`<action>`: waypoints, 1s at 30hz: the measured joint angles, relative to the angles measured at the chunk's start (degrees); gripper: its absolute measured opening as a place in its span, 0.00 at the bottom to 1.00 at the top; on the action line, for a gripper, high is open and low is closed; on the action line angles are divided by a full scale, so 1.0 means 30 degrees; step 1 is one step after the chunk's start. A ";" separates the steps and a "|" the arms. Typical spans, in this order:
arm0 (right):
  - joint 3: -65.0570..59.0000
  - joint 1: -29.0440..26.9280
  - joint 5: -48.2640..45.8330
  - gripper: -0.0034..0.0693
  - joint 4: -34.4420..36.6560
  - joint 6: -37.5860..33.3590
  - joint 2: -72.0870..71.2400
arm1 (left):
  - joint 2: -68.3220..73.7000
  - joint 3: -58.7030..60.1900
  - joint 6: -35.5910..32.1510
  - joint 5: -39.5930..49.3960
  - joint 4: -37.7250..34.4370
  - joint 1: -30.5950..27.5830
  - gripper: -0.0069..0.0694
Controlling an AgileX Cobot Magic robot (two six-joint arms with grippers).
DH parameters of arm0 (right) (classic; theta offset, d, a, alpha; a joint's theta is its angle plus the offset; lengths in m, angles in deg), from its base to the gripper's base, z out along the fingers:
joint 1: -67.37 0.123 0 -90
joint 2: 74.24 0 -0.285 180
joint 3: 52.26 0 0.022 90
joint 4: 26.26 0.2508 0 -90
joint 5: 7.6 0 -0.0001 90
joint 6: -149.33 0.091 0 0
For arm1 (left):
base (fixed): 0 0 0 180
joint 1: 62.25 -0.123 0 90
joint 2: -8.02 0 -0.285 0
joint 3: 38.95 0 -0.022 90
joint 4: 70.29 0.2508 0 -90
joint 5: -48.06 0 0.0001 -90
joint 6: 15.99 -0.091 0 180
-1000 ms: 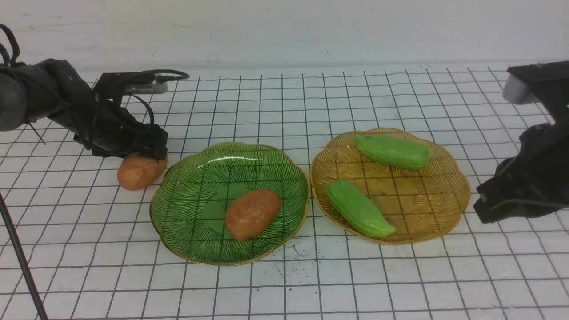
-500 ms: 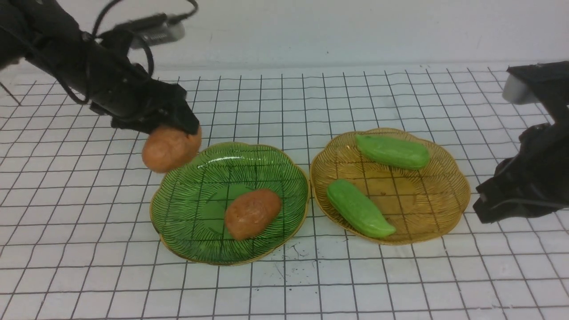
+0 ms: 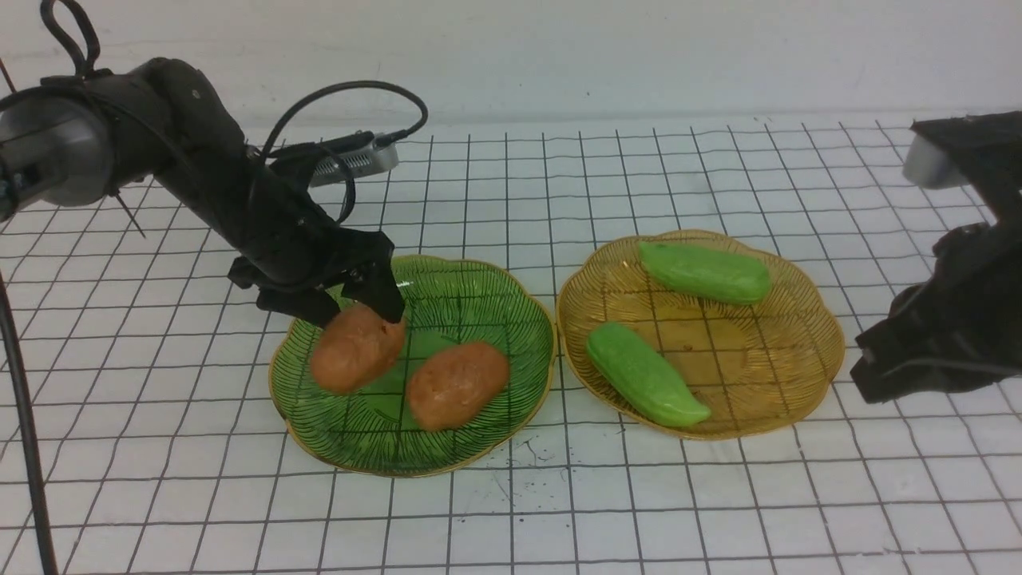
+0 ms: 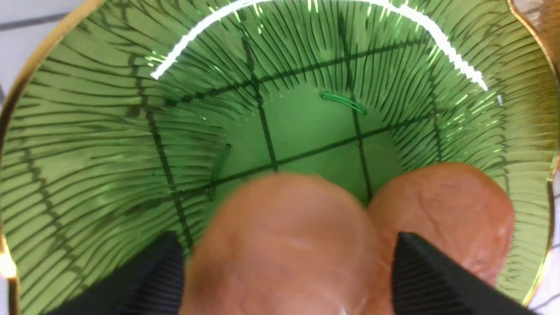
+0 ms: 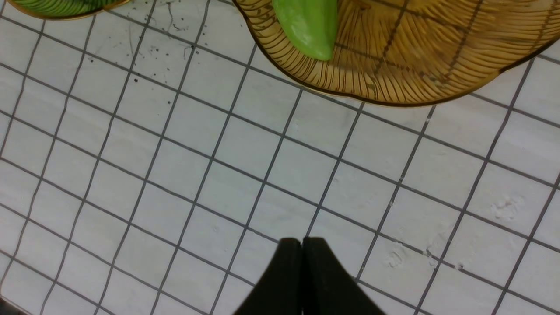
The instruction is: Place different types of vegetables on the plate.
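Left gripper (image 3: 355,313): we see its jaws spread, straddling a potato (image 3: 357,351) on the green plate (image 3: 479,295)
Right gripper (image 5: 302,245): we see it pinched together

Leans in from the table's (image 3: 718,495) left edge with left gripper (image 3: 357,314), tilted down, jaws spread; rests right gripper (image 5: 302,241) near right edge, jaws together.

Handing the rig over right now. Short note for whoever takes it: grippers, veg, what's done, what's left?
Left gripper: open, jaws either side of one potato, which lies on the green plate.
Right gripper: shut, empty, over the table beside the amber plate.
Things: second potato beside the first on the green plate; far cucumber and near cucumber on the amber plate.
Done: all four plated, one type per plate.
Left: probably only lifting the left arm clear.
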 joint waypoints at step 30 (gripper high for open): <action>-1.4614 0.0000 1.7912 0.03 0.1080 -0.2435 -1.6092 | -0.0475 -0.4671 0.0109 0.3364 0.1571 0.0000 0.08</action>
